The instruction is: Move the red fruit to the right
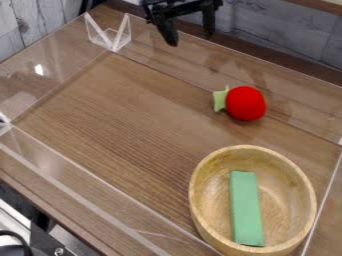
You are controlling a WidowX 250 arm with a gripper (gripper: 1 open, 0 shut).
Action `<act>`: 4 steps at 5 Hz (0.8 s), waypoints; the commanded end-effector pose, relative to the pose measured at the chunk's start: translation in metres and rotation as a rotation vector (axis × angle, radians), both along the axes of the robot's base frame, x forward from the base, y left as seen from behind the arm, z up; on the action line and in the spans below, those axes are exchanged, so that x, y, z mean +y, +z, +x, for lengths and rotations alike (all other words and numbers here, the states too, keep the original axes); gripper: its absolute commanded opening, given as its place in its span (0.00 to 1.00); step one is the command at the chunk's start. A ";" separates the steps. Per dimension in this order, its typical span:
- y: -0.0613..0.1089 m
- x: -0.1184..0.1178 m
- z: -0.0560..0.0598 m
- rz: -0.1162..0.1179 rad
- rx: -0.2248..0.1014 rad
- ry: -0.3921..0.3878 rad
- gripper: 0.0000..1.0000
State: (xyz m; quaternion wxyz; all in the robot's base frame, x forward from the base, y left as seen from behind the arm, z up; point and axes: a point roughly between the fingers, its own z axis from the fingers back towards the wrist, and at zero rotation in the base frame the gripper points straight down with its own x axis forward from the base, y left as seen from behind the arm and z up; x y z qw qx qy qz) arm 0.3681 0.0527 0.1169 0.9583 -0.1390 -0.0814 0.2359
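The red fruit [243,103] is a small round bright-red ball with a light-green stub on its left side. It rests on the wooden table, right of centre and above the bowl. My gripper [190,30] hangs at the top edge of the view, up and to the left of the fruit and well apart from it. Its two dark fingers [168,29] point down, spread open, with nothing between them.
A wooden bowl [211,193] at the lower right holds a flat green rectangular block [246,208]. Clear plastic walls [107,33] fence the table on the left, front and back. A light wall runs behind the gripper.
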 end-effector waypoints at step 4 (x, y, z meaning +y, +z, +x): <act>0.001 -0.006 -0.006 0.031 -0.055 -0.100 1.00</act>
